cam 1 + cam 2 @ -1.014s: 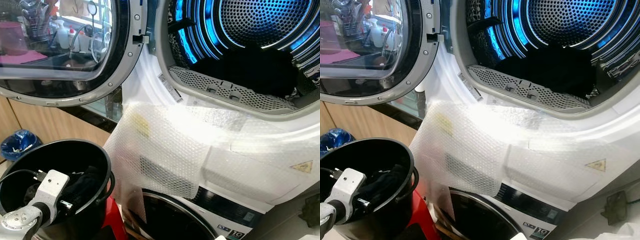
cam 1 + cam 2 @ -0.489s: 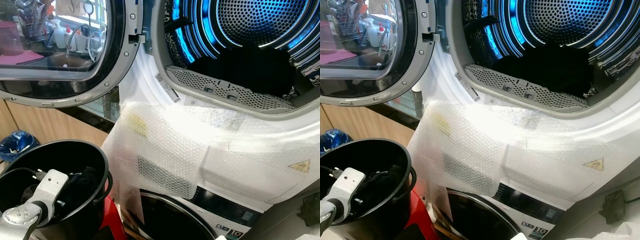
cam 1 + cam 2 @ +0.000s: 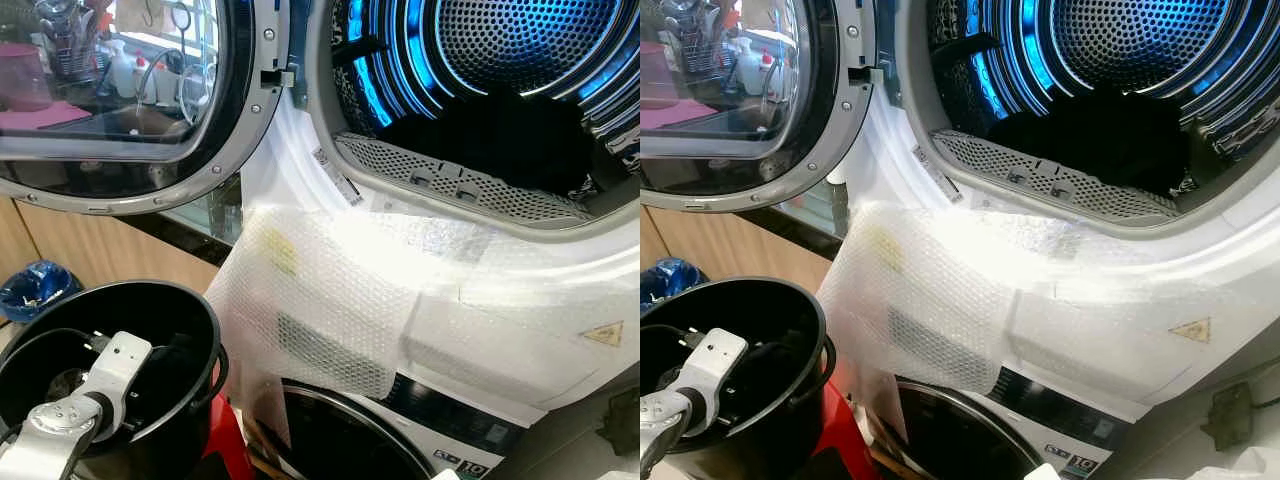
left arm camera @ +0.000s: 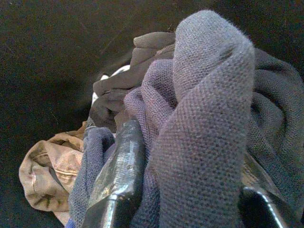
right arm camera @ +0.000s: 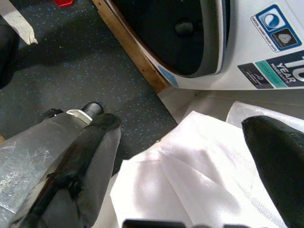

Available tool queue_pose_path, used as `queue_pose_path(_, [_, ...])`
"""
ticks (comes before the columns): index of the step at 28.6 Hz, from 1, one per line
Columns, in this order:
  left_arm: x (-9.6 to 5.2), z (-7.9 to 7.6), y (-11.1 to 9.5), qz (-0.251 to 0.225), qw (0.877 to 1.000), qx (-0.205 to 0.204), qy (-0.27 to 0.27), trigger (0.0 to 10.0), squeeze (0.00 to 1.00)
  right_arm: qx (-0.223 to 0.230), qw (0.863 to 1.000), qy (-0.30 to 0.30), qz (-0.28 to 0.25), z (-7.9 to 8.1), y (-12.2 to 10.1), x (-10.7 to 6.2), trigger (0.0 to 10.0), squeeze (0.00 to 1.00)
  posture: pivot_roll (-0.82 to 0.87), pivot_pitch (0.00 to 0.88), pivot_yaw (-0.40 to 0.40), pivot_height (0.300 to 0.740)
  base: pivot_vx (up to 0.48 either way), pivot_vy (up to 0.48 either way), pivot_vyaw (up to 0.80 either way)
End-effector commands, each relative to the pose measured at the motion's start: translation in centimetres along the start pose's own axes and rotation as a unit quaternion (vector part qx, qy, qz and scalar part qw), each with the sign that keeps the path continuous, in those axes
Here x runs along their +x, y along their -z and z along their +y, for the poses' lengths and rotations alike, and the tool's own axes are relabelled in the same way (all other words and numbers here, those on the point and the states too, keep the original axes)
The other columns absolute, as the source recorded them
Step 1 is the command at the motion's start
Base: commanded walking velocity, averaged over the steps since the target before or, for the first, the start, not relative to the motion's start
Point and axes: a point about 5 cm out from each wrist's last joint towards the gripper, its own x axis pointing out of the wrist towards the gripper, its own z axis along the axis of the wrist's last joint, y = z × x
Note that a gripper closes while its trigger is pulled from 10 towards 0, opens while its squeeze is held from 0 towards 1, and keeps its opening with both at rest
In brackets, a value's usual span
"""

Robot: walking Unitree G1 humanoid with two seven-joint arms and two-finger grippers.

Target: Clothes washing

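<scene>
A black bucket [image 3: 207,322] stands at the lower left, in front of the stacked machines. My left arm reaches down into it, wrist [image 3: 112,372] at the rim. In the left wrist view my left gripper [image 4: 190,166] is open around a grey-purple knit garment [image 4: 204,104], which bulges between the two fingers. A tan garment [image 4: 47,166] lies under it on the bucket's floor. The upper machine's drum [image 3: 520,60] is open and lit blue, with dark clothes [image 3: 500,140] inside. My right gripper [image 5: 190,156] hangs open over the floor.
The round glass door [image 3: 120,100] is swung open to the left, above the bucket. Bubble wrap [image 3: 330,290] covers the front panel below the drum. A lower machine's door [image 3: 340,440] sits beneath. A blue bag [image 3: 35,288] lies at far left, a white sheet [image 5: 190,180] under my right gripper.
My left wrist has shifted a little to the right and tilted inside the bucket. The dark cloth seen beside it earlier sits lower in the bucket.
</scene>
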Motion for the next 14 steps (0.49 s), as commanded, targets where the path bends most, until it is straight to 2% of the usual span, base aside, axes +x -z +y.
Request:
queue_pose_path(1, [0.0,-1.0,-0.3,-0.005,1.0,0.0,0.021,0.0,0.0,0.003,1.0,0.009,0.002,-0.8,0.4,-0.2,10.0,0.0,0.01,0.0,-0.138,0.74,0.0,0.0,0.0])
queue_pose_path(5, [0.1,-1.1,-0.4,-0.006,1.0,-0.002,0.023,0.0,0.0,0.001,1.0,0.008,0.0,-0.9,0.3,-0.2,10.0,0.0,-0.01,0.0,-0.133,0.74,0.0,0.0,0.0])
queue_pose_path(9, [0.7,-1.4,-0.3,0.002,0.999,0.006,0.034,0.0,0.0,0.02,1.0,0.015,-0.015,-0.6,0.1,-0.2,10.0,0.0,-0.04,0.0,-0.118,0.74,0.0,0.0,0.0])
queue_pose_path(14, [0.8,-1.3,-1.0,-0.011,0.999,0.0,0.034,0.0,0.0,0.006,1.0,0.008,-0.014,0.3,0.4,0.0,10.0,0.0,-0.01,0.0,-0.12,0.74,0.0,0.0,0.0])
